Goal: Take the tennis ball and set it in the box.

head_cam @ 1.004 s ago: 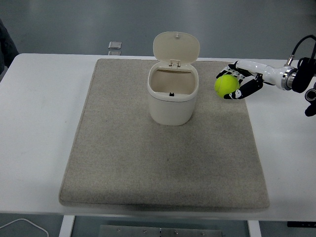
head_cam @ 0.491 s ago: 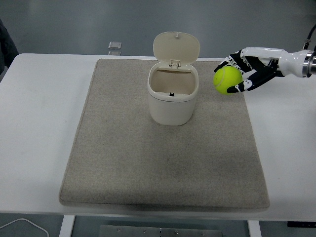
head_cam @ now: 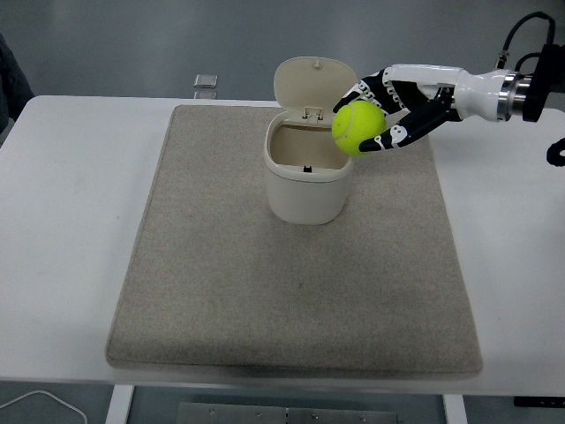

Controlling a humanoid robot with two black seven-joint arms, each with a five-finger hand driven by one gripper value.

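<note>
A yellow-green tennis ball [head_cam: 358, 127] hangs in the air at the right rim of the box, held by my right hand [head_cam: 388, 109], whose black and white fingers [head_cam: 395, 135] curl around it. The box [head_cam: 309, 170] is a cream bin with its flip lid [head_cam: 314, 86] standing open at the back; it stands on the upper middle of a grey mat [head_cam: 296, 256]. Its inside looks empty. The right arm reaches in from the upper right edge. The left arm does not show.
The mat covers most of the white table [head_cam: 71, 230]. A small clear object [head_cam: 205, 81] lies at the table's far edge. A white cable [head_cam: 40, 402] loops below the near left corner.
My right hand has lifted the ball off the mat's right side and carried it left and up, from beside the box to its right rim.
</note>
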